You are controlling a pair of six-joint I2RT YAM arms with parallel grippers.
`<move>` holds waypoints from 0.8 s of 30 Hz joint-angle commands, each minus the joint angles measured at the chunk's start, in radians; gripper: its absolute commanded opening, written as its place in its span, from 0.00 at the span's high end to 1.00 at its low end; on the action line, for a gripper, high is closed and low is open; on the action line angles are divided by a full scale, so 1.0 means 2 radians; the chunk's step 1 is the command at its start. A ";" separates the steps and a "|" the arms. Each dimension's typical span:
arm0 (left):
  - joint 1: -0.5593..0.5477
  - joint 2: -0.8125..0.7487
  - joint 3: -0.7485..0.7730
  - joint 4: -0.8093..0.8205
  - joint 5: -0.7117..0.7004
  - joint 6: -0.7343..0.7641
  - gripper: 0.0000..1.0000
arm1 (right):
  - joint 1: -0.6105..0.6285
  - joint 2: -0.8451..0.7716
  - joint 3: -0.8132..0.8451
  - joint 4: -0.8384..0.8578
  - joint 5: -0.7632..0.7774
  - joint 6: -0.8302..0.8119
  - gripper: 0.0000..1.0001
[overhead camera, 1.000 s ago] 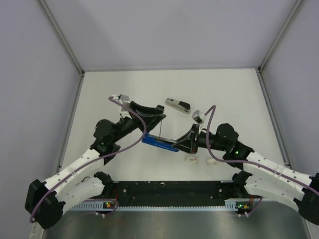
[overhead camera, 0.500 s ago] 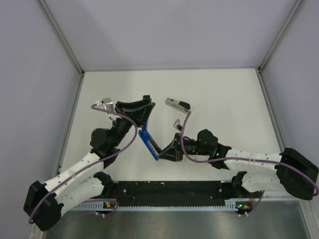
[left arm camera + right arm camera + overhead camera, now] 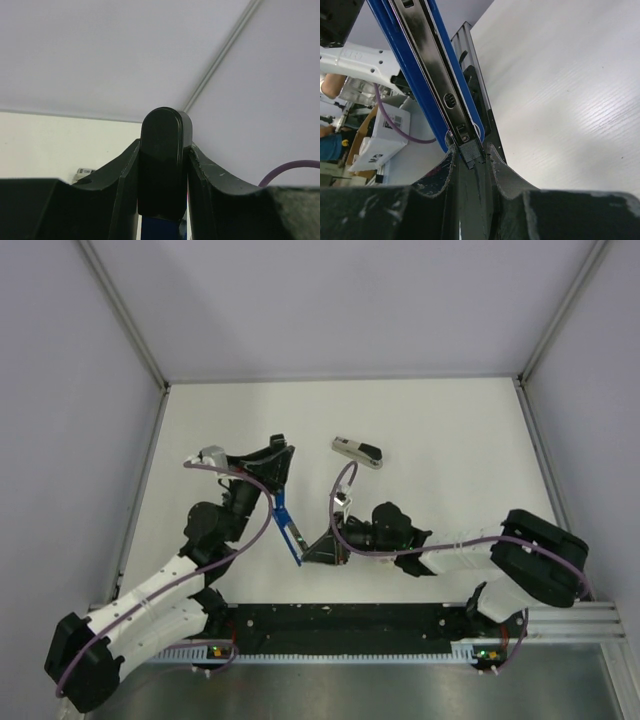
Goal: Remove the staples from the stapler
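The blue stapler (image 3: 288, 528) is held off the white table (image 3: 450, 440), tilted steeply, between both arms. My left gripper (image 3: 274, 466) is shut on its black rounded upper end (image 3: 165, 145), which fills the gap between the fingers (image 3: 120, 185). My right gripper (image 3: 313, 552) is shut on the ridged tab at the lower end of the metal magazine. In the right wrist view the open metal magazine (image 3: 427, 65) runs up along the blue body (image 3: 402, 65). I cannot make out any staples.
A small silver and black object (image 3: 357, 450) lies on the table behind the grippers and shows again, small, as that silver object (image 3: 86, 171) in the left wrist view. Grey enclosure walls (image 3: 350, 310) stand on three sides. A black rail (image 3: 340, 625) runs along the near edge.
Both grippers have carried the stapler left, only the right one coming nearer. It swung from lying across to standing steeply. The right arm stretched far left; both grips held.
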 commanded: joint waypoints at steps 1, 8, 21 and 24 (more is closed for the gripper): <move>0.000 -0.006 -0.013 -0.016 -0.083 0.041 1.00 | 0.004 0.048 0.026 0.078 0.024 0.050 1.00; 0.000 0.005 -0.031 -0.036 -0.131 0.045 1.00 | 0.005 0.104 0.045 0.106 0.012 0.070 1.00; 0.000 0.060 -0.025 -0.057 -0.184 0.064 1.00 | 0.007 0.154 0.086 0.097 -0.012 0.085 1.00; 0.000 0.074 -0.019 -0.057 -0.192 0.070 1.00 | 0.007 0.162 0.095 0.090 -0.015 0.090 1.00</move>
